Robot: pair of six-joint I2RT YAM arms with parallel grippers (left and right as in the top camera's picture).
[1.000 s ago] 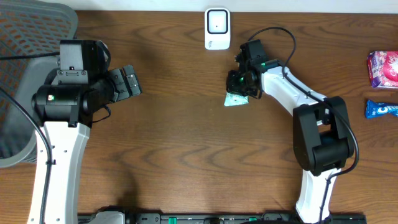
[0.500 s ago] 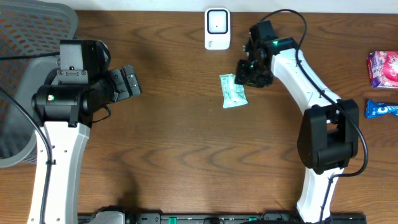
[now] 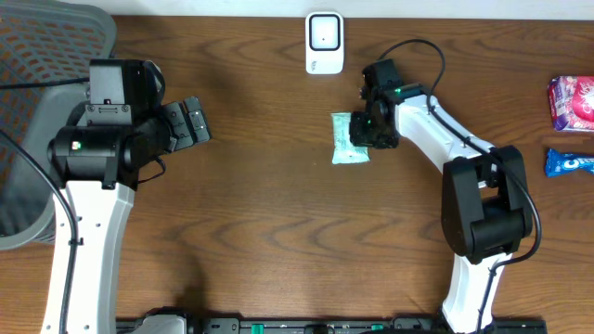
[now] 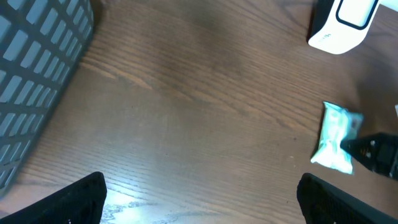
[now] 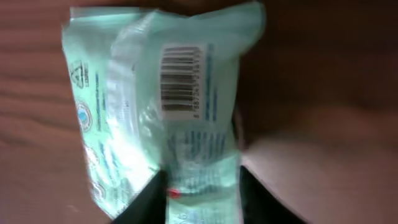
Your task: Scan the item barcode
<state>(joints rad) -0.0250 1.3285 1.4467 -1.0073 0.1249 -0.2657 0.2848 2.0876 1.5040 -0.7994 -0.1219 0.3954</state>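
Note:
A mint-green packet (image 3: pixel 348 137) lies flat on the wooden table just below the white barcode scanner (image 3: pixel 324 42). Its barcode (image 5: pixel 180 81) faces up in the right wrist view. My right gripper (image 3: pixel 373 130) is at the packet's right edge. Its jaws are open and stand on either side of the near end of the packet (image 5: pixel 168 118), with the gripper (image 5: pixel 202 196) low over it. My left gripper (image 3: pixel 190 121) hangs wide open over bare table far to the left, with nothing between its fingers (image 4: pixel 74 202). In that view the packet (image 4: pixel 336 137) and the scanner (image 4: pixel 345 22) show at the right.
A pink snack bag (image 3: pixel 574 102) and a blue cookie pack (image 3: pixel 568 162) lie at the table's right edge. A grey plastic basket (image 3: pixel 37 56) stands at the left side, also seen in the left wrist view (image 4: pixel 37 68).
My right gripper let go of the packet, swung up toward the back, then came back down to the packet's right edge. The packet now lies flat. The left arm has not moved.

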